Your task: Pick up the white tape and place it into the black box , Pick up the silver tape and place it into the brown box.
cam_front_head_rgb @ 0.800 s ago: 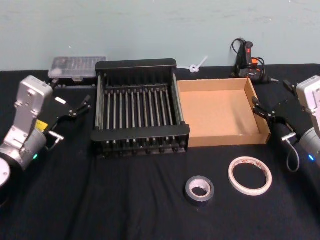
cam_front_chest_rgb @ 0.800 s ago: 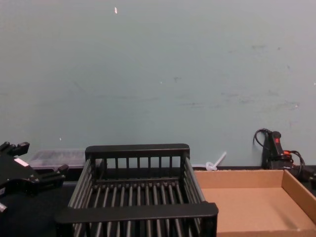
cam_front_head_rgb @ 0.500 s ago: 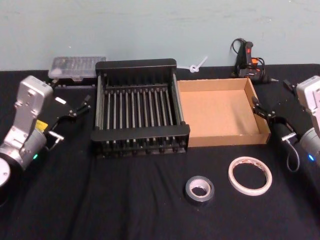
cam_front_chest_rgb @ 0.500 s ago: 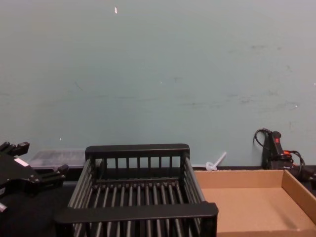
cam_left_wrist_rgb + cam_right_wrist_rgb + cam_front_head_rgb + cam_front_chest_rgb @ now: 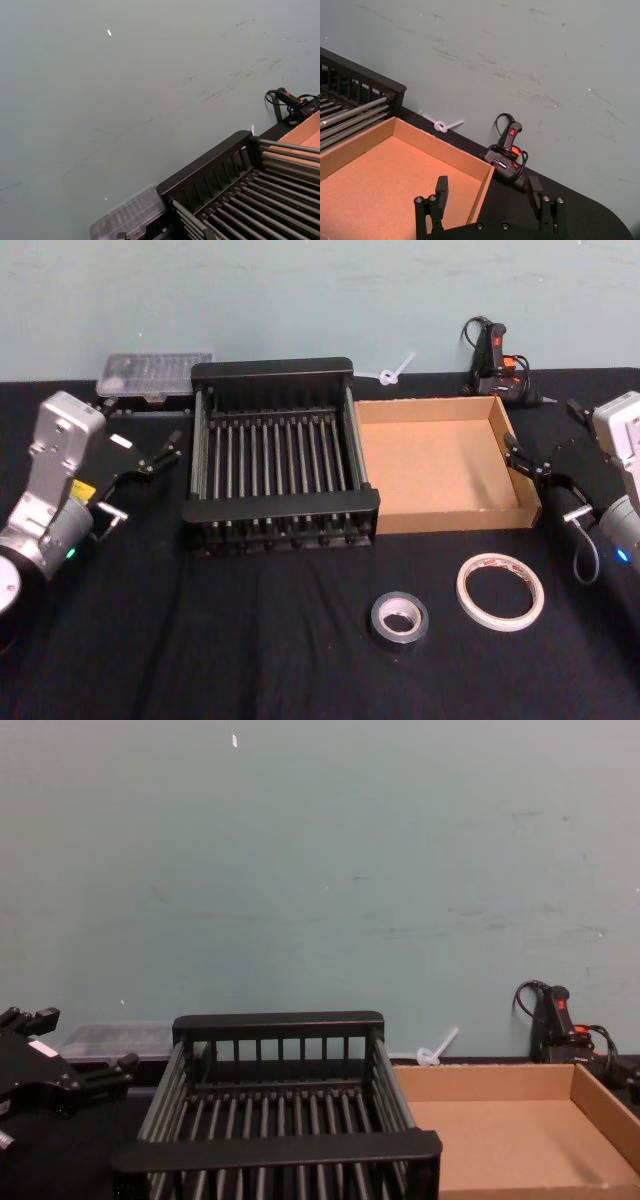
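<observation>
Nothing has moved since the earlier frames: both my arms sit where they were, and both rolls lie untouched. My left tool (image 5: 160, 458) waits beside the left wall of the black box (image 5: 283, 368), its fingers parted and empty. My right tool (image 5: 528, 462) hangs just beside the right wall of the brown box (image 5: 445, 517), its 2 fingers spread wide with nothing between them.

Neither pick has begun, I judge. White tape (image 5: 500, 591) lies flat on the worktop (image 5: 250, 640) in front of the brown box; silver tape (image 5: 399, 618) rests near it, to its left, apart from it. Next my right tool should swing back toward me and drop over the white tape's rim.

Black cloth covers the worktop. Behind stand a clear plastic case (image 5: 155, 373), a glue gun (image 5: 492, 355) and a pale teal wall (image 5: 320, 870).
</observation>
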`<action>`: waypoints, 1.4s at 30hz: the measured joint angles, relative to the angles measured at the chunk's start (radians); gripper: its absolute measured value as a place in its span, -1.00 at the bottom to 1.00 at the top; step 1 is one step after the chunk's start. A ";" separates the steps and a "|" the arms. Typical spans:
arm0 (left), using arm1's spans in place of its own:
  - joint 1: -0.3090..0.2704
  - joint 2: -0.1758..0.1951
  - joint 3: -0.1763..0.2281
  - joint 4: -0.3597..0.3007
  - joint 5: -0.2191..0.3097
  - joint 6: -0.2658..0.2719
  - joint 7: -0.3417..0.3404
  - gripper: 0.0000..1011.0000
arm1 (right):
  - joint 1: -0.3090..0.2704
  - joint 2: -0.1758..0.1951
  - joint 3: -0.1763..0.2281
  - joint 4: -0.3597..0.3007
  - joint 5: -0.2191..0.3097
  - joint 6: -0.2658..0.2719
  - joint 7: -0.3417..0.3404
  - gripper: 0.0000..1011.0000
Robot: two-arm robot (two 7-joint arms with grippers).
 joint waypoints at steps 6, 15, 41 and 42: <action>0.000 0.000 0.000 0.000 0.000 0.000 0.000 0.98 | 0.000 0.000 0.000 0.000 0.000 0.000 0.000 0.98; 0.000 0.000 0.000 0.000 0.000 0.000 0.000 0.98 | 0.000 0.000 0.000 0.000 0.000 0.000 0.000 0.98; 0.000 0.000 0.000 0.000 0.000 0.000 0.000 0.98 | -0.129 0.068 0.133 -0.243 0.149 0.197 0.143 0.98; 0.000 0.000 0.000 0.000 0.000 0.000 0.000 0.98 | -0.148 0.077 0.145 -0.269 0.163 0.215 0.150 0.98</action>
